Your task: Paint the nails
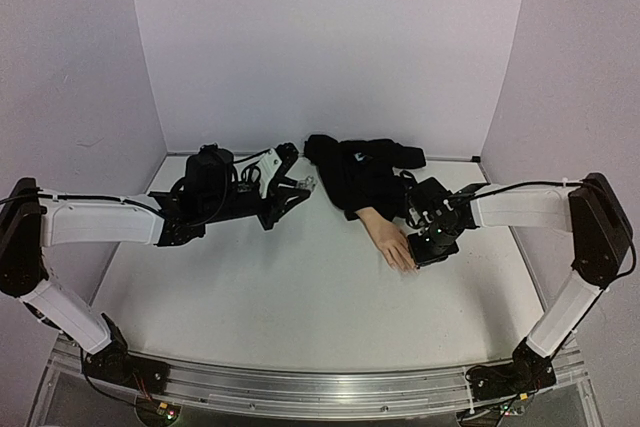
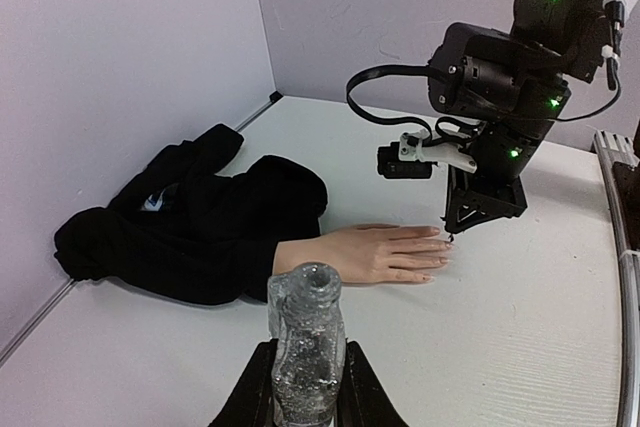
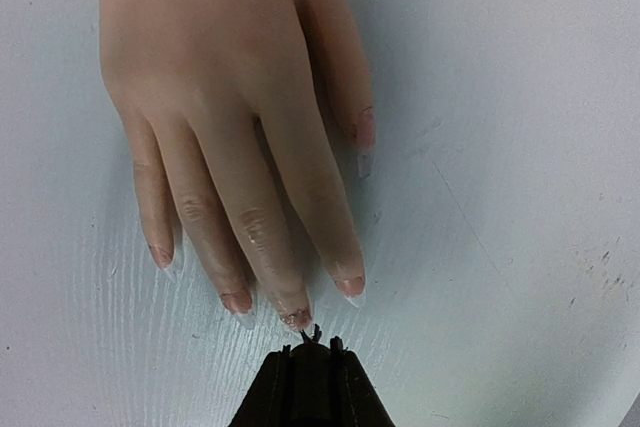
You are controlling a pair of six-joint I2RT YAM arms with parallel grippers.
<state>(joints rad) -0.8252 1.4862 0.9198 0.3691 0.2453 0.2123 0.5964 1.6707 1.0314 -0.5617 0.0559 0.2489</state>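
Observation:
A peach mannequin hand point(image 1: 392, 243) with a black sleeve point(image 1: 352, 175) lies palm down on the white table. In the right wrist view its pale nails point toward me. The middle nail point(image 3: 297, 319) carries glitter, and the ring nail point(image 3: 237, 302) and index nail point(image 3: 350, 287) look bare. My right gripper point(image 3: 311, 352) is shut on a dark brush cap point(image 3: 311, 387), its bristles point(image 3: 316, 332) at the tip of the middle nail. My left gripper point(image 2: 305, 402) is shut on an uncapped clear glitter bottle point(image 2: 305, 342), held upright to the left of the hand.
The black sleeve point(image 2: 190, 217) bunches toward the back wall. The right arm point(image 2: 500, 97) hangs over the fingertips. Pale walls close in on three sides, and a metal rail point(image 1: 300, 387) runs along the near edge.

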